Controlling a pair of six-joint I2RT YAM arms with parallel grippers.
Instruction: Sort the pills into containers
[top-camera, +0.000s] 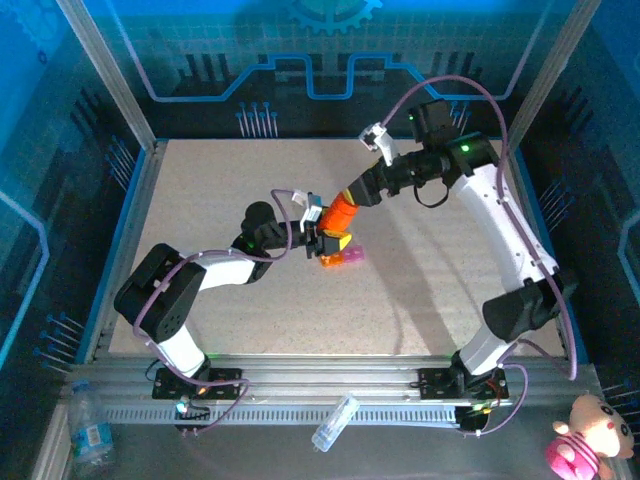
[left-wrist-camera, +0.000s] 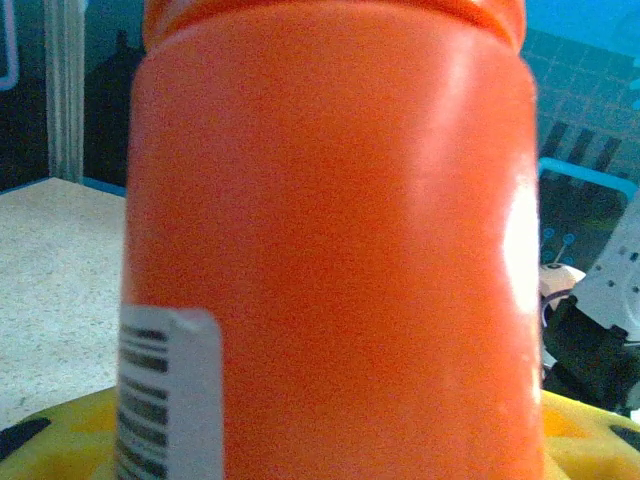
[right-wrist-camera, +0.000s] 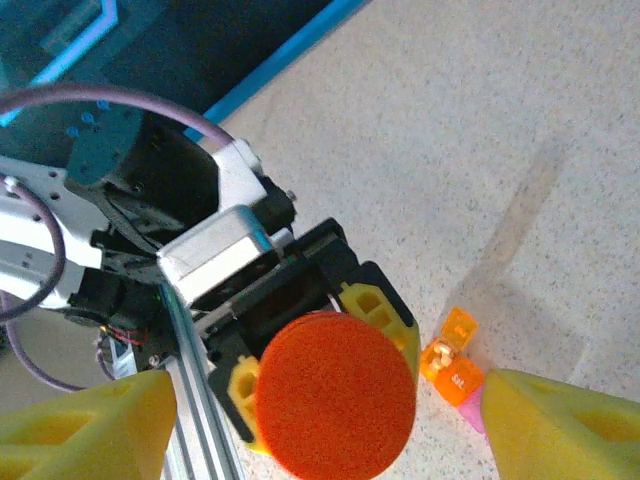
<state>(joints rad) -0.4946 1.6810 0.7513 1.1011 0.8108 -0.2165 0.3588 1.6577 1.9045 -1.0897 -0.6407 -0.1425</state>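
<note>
**Pill sorting, bottle in hand.** The left pincer (top-camera: 322, 238) is clamped on the body of the orange bottle (left-wrist-camera: 330, 240), holding it cap-up. The right pincer (right-wrist-camera: 330, 388) stands apart, one finger on each side of the bottle's cap (right-wrist-camera: 300, 420), and appears to touch neither side. The strip (right-wrist-camera: 455, 365) of joined orange and pink compartments, where the pills are to go, lies on the desk (top-camera: 200, 200). It sits far beneath the left pincer's fingers and lower than the right pincer. Whether it touches the bottle cannot be told. The strip looks like light, stiff, thin-walled plastic, so a nudge would likely make it skid or tip. It is probably best steadied at its outer ends rather than pinched across the cells.
</note>
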